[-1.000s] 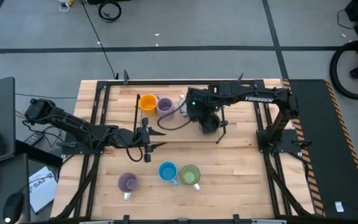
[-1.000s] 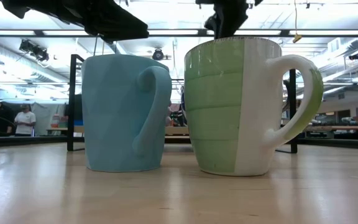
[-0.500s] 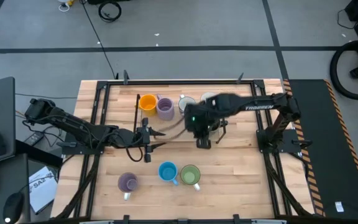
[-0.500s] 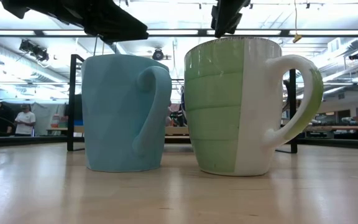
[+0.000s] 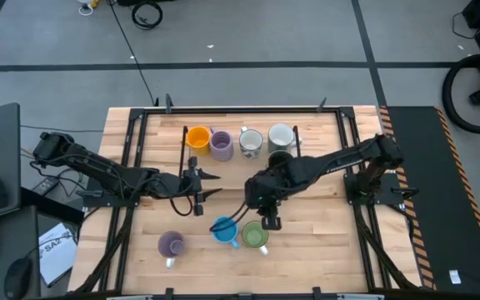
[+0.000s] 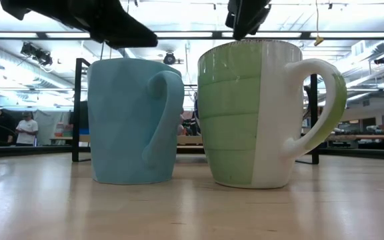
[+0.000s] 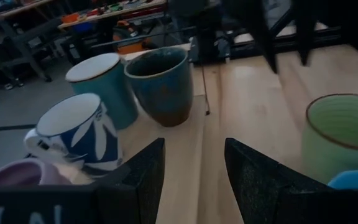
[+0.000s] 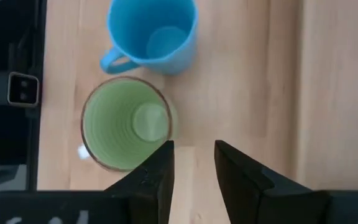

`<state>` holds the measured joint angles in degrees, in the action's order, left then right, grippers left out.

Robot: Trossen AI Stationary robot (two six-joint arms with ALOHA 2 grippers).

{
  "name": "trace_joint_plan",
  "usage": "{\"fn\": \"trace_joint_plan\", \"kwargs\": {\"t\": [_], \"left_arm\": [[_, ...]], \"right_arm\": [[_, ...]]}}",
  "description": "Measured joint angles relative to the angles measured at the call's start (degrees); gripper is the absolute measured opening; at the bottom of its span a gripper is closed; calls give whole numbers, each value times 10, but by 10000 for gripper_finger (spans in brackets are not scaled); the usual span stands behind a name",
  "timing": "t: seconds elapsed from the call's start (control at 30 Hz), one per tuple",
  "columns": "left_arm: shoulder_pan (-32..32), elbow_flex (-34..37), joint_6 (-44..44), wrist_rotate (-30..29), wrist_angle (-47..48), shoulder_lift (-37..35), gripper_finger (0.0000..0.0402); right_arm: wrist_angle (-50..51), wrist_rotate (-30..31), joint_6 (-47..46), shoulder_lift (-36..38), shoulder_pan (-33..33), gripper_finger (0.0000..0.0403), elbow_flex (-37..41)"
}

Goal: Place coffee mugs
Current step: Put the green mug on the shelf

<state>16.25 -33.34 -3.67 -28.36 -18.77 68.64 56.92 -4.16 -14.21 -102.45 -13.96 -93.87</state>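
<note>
Near the table's front edge a lavender mug [image 5: 171, 244], a blue mug [image 5: 225, 230] and a green mug [image 5: 255, 237] stand upright in a row. At the far side stand an orange mug [image 5: 197, 137], a lavender mug [image 5: 221, 145], a white patterned mug [image 5: 251, 142], a pale mug [image 5: 281, 136] and, just in front of that, a dark mug [image 5: 280, 159]. My right gripper [image 8: 194, 165] hangs open well above the green mug [image 8: 126, 130], pointing down and touching nothing. My left gripper [image 7: 194, 174] waits open at mid-table on the left.
A black metal frame [image 5: 340, 142] borders the wooden table top. The right arm [image 5: 332, 162] slants across the table's middle. Bare wood lies to the right of the green mug [image 6: 259, 113]. The low view shows people far off in the room at the left.
My right gripper has swung from the far row of mugs toward the table's near edge and somewhat left, sinking until it hangs over the green mug. The white patterned, pale and dark mugs, which the arm covered before, now show. No mug has moved.
</note>
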Motion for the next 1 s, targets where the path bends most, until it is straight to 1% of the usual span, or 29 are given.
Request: {"fn": "trace_joint_plan", "kwargs": {"t": [0.23,0.3,0.43,0.57,0.77,1.0], "left_arm": [[3,0,-13,-7,-5,-13,174],[7,0,-15,-19,5,-23,174],[16,0,-15,-42,21,-42,174],[22,0,-19,-56,40,-52,174],[24,0,-35,-58,40,-54,174],[23,0,-45,-62,41,-54,174]], "right_arm": [[-21,-25,-14,-51,-15,128,-13],[-19,-34,-13,-68,-17,129,-24],[-11,-34,-11,-98,-19,129,-44],[3,-8,1,-118,-26,129,-56],[4,33,13,-119,-32,129,-56],[-4,33,24,-119,-35,133,-40]]}}
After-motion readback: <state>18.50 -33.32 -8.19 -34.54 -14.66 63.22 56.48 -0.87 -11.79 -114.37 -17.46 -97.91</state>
